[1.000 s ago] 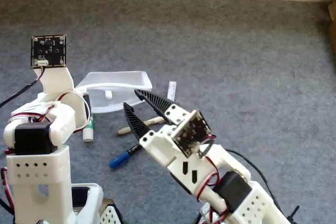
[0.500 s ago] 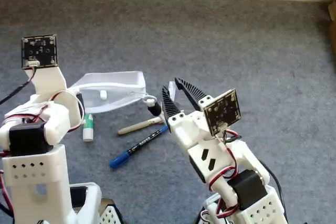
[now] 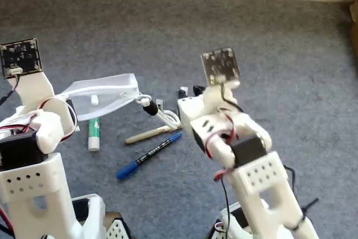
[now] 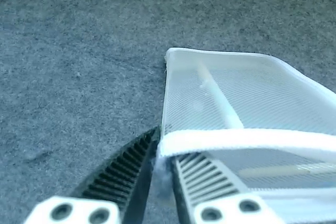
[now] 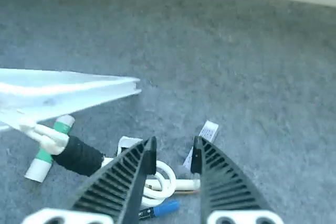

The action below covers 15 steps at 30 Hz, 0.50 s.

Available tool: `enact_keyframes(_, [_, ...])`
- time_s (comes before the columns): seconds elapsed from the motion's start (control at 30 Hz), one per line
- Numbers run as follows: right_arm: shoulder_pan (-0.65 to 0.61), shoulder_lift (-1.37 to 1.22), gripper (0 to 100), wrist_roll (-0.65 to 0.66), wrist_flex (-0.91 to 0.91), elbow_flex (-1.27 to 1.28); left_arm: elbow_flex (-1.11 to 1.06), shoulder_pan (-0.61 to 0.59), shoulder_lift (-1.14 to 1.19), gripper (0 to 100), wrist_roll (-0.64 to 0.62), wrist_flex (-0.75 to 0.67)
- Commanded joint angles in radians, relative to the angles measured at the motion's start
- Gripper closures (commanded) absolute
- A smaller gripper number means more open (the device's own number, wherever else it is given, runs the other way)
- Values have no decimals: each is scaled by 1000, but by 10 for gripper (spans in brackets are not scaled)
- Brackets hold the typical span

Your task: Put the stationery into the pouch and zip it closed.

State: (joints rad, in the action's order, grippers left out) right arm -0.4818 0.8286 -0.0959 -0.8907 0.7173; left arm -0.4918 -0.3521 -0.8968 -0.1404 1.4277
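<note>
White mesh pouch [image 3: 114,96] hangs above the grey desk [image 3: 279,54], its rim pinched tight in the left gripper [image 4: 160,141]. Beside its free end, the right gripper [image 5: 173,148] hovers narrowly parted, holding nothing, over a white cord loop [image 5: 157,179]. 1 blue pen [image 3: 146,157], 1 beige stick [image 3: 146,134] and 1 green-capped tube [image 3: 94,134] lie on the desk.

Found the pouch [image 4: 236,98] to be translucent white mesh, slightly glossy, bound with a smooth white band. Saw rough, matt grey carpet-like cloth over the tabletop [image 3: 279,43]. Noted ribbed matt black plastic on the left hand [image 4: 164,153] and right hand [image 5: 175,144], and smooth plastic on the blue pen [image 3: 148,156].
</note>
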Motion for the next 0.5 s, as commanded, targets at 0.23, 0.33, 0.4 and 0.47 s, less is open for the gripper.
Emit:
enact_keyframes(0.23, [13, -478, 887, -37, -68, -317, 27, -18, -10, 993, -3, -6])
enact_keyframes(0.33, [12, -573, 886, -37, -68, -367, 16, -18, -10, 993, -3, -8])
enact_keyframes(0.4, [12, -628, 886, -38, -68, -400, 16, -18, -10, 993, -3, -8])
enact_keyframes(0.47, [13, -680, 886, -38, -67, -433, 16, -18, -10, 993, -3, -8])
